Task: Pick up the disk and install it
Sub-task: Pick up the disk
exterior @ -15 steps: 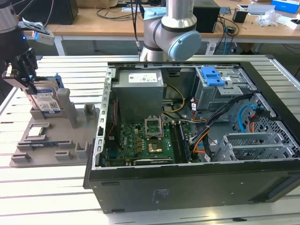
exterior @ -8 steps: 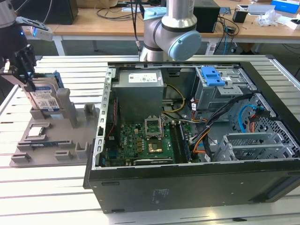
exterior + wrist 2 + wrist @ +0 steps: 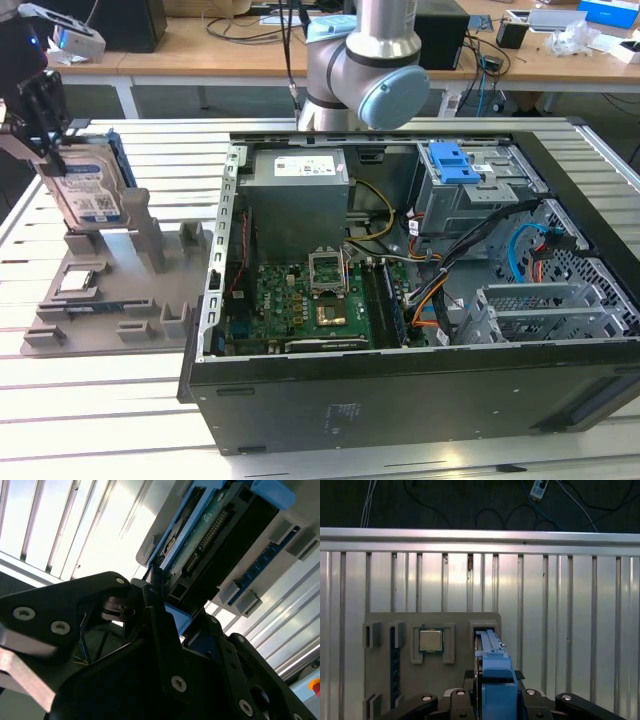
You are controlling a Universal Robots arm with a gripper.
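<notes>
The gripper (image 3: 48, 150) sits at about ten o'clock in the exterior view, clamped on the upper end of the disk (image 3: 90, 188). The disk stands on edge, roughly upright, at a slot of the grey holder tray (image 3: 110, 295), which lies at nine o'clock from the open computer case (image 3: 400, 385). In the second wrist view a black finger (image 3: 159, 635) bears against the disk's blue rail (image 3: 175, 616). In the first wrist view the rail's end sits between both fingers. I cannot tell whether the disk's lower edge is clear of the slot. The step in hand looks like drawing the disk out of the tray. It is probably done best by pulling along the slot's own line, without twist or sideways sweep, since the slot walls sit close to the rails. The hold is on plastic near one end, so the heavy metal body hangs below it like a lever, and a slow, steady pull should guard against slipping. A processor chip (image 3: 78, 283) rests in the pocket just beside the slot and should be kept clear of. The drive cage (image 3: 470, 205) stands inside the case at about four o'clock, well apart from the disk, so installing is not yet done.
</notes>
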